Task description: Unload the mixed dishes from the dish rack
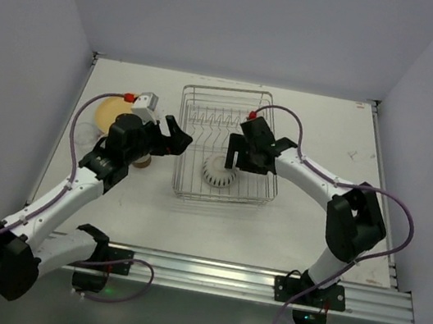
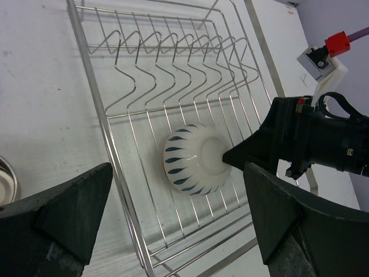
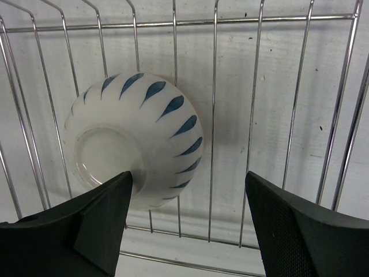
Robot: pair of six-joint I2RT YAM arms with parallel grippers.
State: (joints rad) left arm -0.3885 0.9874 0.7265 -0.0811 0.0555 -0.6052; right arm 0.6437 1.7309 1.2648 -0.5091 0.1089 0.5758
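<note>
Jaws on the right gripper (image 3: 189, 190) are standing wide open over the white bowl (image 3: 132, 138), which is lying upside down on the wire floor of the dish rack (image 2: 173, 75), toward its near end; one finger is sitting over the base, the other out past the side. Those on the left gripper (image 1: 178, 136) are gaping too, hanging by the rack's left wall and holding nothing. I'm judging the bowl as glazed ceramic (blue teardrops round the outside): stiff, slick, chippable, not heavy. A squeeze across that sloping dome is likely slipping off, so the raised foot ring is looking the safer hold, taken gently
</note>
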